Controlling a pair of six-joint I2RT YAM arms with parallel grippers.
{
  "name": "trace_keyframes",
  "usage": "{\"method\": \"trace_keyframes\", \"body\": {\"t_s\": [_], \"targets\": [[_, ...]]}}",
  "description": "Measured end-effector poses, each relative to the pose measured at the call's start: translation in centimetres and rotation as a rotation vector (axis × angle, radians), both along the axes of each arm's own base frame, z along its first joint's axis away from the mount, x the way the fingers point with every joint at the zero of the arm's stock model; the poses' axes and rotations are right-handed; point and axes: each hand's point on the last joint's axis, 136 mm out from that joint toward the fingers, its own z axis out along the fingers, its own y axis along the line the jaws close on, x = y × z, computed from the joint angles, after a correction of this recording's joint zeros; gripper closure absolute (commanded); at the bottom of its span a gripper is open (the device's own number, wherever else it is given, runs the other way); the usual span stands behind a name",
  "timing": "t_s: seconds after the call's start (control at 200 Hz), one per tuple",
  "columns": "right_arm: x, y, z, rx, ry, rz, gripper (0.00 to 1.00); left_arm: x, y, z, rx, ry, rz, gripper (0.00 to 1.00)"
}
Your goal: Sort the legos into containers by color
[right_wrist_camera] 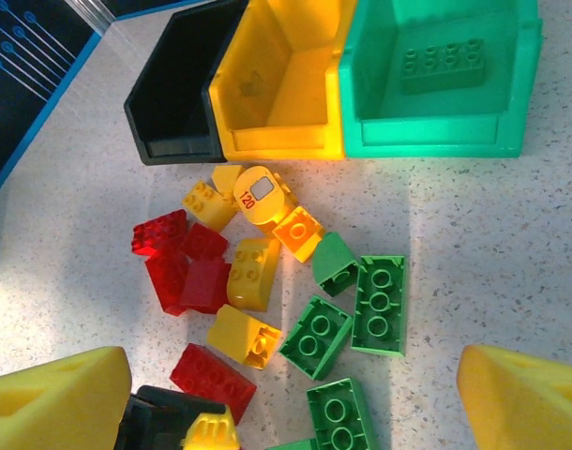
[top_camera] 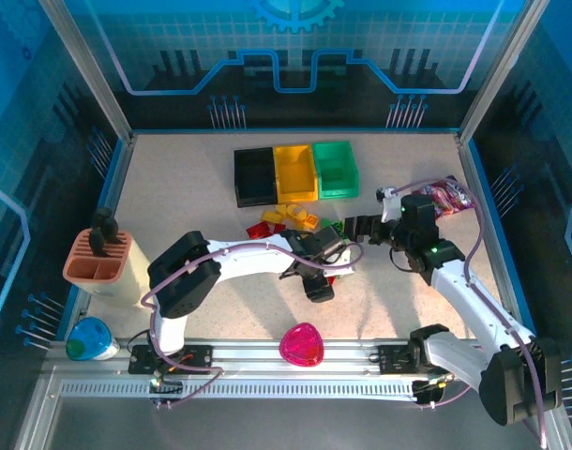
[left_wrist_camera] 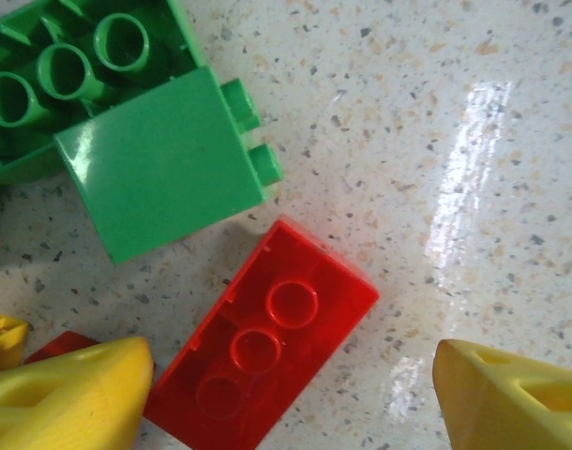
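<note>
**Both tools wide open at the lego pile**

Top external view: the black bin, the yellow bin and the green bin stand in one row, side against side, at the far part of the worktop. Just in front of them the legos lie in a loose pile. The left tool hangs low at the near side of the pile. The right tool is at its right side. A purple snack packet lies behind the right arm. A pink heart-shaped dish sits at the near edge, and a peach holder stands at the left edge.

Left wrist view: the left tool is spread wide and holds nothing. Its yellow fingers stand on either side of a red brick, which lies on the worktop with its hollow underside up. One finger overlaps a corner of this brick; I cannot tell if it touches. Just beside it, a large green brick lies on its side.

Right wrist view: the right tool is also spread wide and empty, above the green legos. The red ones lie at the left and the yellow ones in the middle. An eight-stud green brick lies inside the green bin.
</note>
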Motion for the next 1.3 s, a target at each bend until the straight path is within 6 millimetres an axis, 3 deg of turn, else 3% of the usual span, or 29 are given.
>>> {"method": "trace_keyframes", "body": {"t_s": [0.355, 0.53, 0.976, 1.301], "targets": [[-0.6, -0.1, -0.6, 0.054, 0.019, -0.002, 0.1, 0.9, 0.2, -1.5, 0.058, -0.044, -0.036, 0.23], [-0.9, -0.4, -0.8, 0.066, 0.021, -0.014, 0.1, 0.9, 0.1, -1.9, 0.069, -0.038, -0.039, 0.42], [-0.8, -1.0, -0.1, 0.105, 0.008, -0.037, 0.1, -0.4, -0.1, -2.0, 0.099, -0.039, -0.069, 0.75], [-0.6, -1.7, 0.2, 0.125, 0.008, -0.075, 0.11, -1.2, 0.8, -0.9, 0.063, 0.001, -0.017, 0.77]]}}
